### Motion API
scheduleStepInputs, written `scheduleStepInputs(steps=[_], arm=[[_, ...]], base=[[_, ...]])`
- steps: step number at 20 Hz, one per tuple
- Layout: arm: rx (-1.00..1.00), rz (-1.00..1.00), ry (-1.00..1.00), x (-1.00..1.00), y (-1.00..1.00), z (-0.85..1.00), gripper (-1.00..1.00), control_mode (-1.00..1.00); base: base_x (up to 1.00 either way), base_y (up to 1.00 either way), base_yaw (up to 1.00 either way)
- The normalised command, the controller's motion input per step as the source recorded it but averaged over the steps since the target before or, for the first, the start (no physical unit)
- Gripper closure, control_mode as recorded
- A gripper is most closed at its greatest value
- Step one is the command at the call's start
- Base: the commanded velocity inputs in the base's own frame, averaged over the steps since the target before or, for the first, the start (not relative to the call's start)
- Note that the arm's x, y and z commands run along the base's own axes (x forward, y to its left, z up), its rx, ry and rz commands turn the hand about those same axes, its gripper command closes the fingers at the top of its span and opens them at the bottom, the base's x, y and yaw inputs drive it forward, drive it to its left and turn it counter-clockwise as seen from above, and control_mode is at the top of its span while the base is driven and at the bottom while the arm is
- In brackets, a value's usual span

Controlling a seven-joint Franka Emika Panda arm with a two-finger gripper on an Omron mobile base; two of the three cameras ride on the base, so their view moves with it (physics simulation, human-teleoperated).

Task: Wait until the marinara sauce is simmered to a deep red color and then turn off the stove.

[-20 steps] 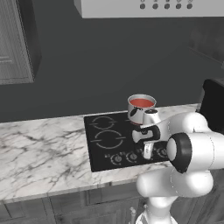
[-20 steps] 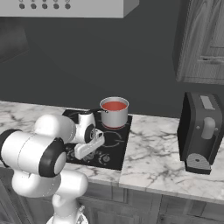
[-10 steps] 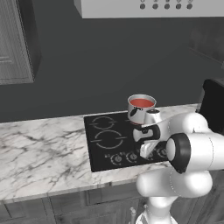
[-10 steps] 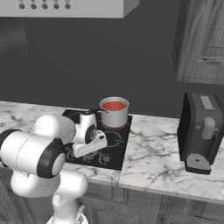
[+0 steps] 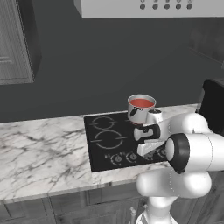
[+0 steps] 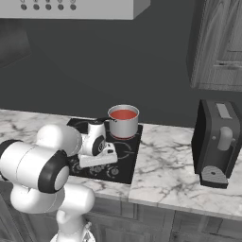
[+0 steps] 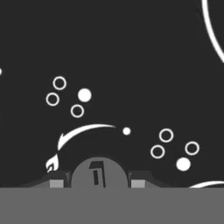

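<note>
The marinara sauce (image 5: 142, 103) (image 6: 123, 114) shows red inside a small steel pot (image 5: 140, 112) (image 6: 124, 125) on the back right burner of the black stove (image 5: 101, 144) (image 6: 126, 169). My gripper (image 5: 147, 151) (image 6: 97, 164) is down at the stove's front knob row, in front of the pot. In the hand view my gripper (image 7: 97, 183) has its fingertips (image 7: 56, 183) on either side of a round grey knob (image 7: 99, 172), shut on it. White burner marks surround that knob on the glass.
A dark coffee machine (image 6: 218, 142) (image 5: 214, 105) stands on the marble counter (image 6: 165, 175) right of the stove. A range hood (image 5: 153, 6) hangs above, and wall cabinets (image 6: 217, 42) flank it. Marble counter (image 5: 39, 153) stretches left of the stove.
The hand stays low at the knob row, with a clear twist. The pot and the sauce look unchanged.
</note>
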Motion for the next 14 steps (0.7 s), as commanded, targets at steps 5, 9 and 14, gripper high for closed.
scheduleStepInputs(steps=[5,9,14], arm=[[0.00,-0.29,0.00,-0.18,0.00,-0.23,1.00,-1.00],[0.00,-0.29,-0.01,-0.18,0.00,-0.25,1.00,-1.00],[0.00,-0.30,0.00,-0.18,0.00,-0.26,1.00,-1.00]], base=[[0.00,0.00,0.00],[0.00,0.00,0.00],[0.00,0.00,0.00]])
